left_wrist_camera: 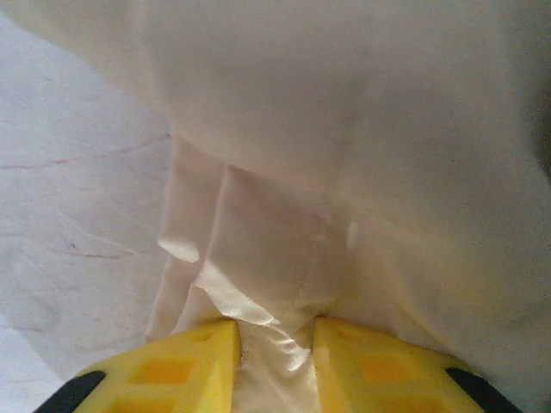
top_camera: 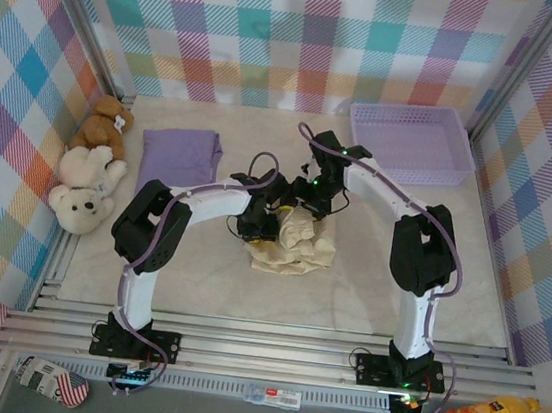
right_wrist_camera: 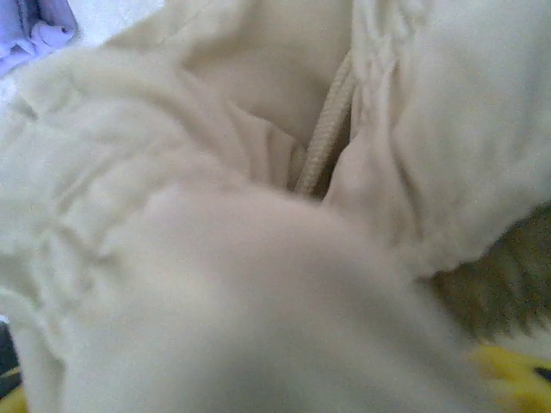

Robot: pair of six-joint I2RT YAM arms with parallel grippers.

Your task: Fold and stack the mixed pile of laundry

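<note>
The cream-beige garment (top_camera: 293,247) lies crumpled in the middle of the table, under both grippers. My left gripper (top_camera: 272,218) is opening at a bunched fold of the cream garment (left_wrist_camera: 284,215), loose between its yellow fingers (left_wrist_camera: 198,361). My right gripper (top_camera: 309,199) hangs just behind it, over the same garment. In the right wrist view the cream cloth (right_wrist_camera: 215,258) and its drawstring (right_wrist_camera: 325,129) cover the jaws. A yellow fingertip (right_wrist_camera: 508,368) shows far out at the lower right, so the jaws stand open. The lavender shirt (top_camera: 180,154) lies folded flat at the back left.
A lavender mesh basket (top_camera: 410,142) stands at the back right. Two teddy bears, brown (top_camera: 103,123) and cream (top_camera: 85,188), lie against the left wall. Plaid walls close in the back and both sides.
</note>
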